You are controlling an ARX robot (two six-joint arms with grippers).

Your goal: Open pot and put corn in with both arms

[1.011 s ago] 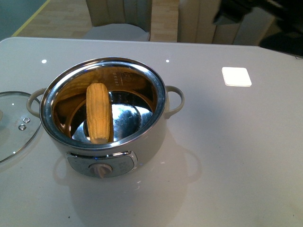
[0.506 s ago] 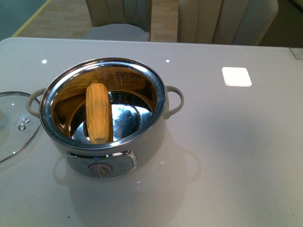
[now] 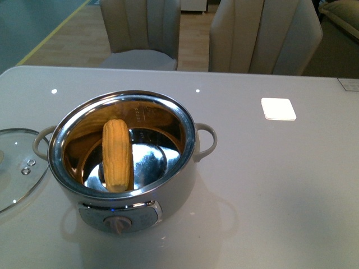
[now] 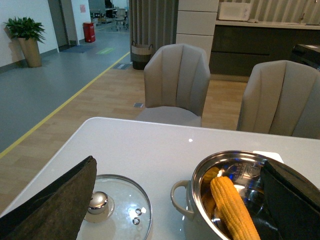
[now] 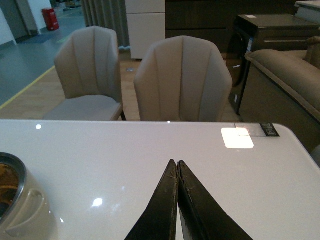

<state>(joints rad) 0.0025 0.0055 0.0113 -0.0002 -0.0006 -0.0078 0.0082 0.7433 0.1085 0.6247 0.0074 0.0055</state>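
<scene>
Corn (image 3: 117, 155) lay inside open pot (image 3: 185, 168), leaning on the steel wall; lid (image 3: 14, 162) set on the table (image 3: 269, 185) beside it. Left gripper (image 4: 175, 200) spread wide, right gripper (image 5: 177, 167) pressed together, both seemingly holding nothing. Best to withdraw slowly, clear of the rim.

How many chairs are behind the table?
2. One chair stands behind the table's left half, the other chair beside it toward the right. More could sit outside the frame.
</scene>
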